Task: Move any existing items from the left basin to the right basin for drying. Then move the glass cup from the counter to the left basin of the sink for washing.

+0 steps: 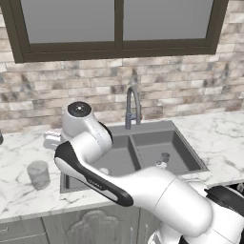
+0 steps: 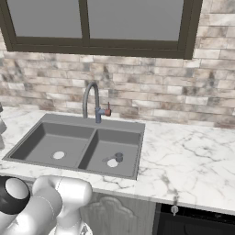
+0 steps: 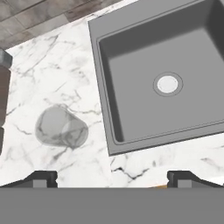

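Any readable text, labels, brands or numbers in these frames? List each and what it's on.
None readable.
Arm link: faint pale marks on the dark stripe, too small and blurred to read.
Glass cup, tiny glass, tap, sink, counter: no lettering.

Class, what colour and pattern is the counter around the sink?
The counter is white marble with grey veins, clearest in the right base view.
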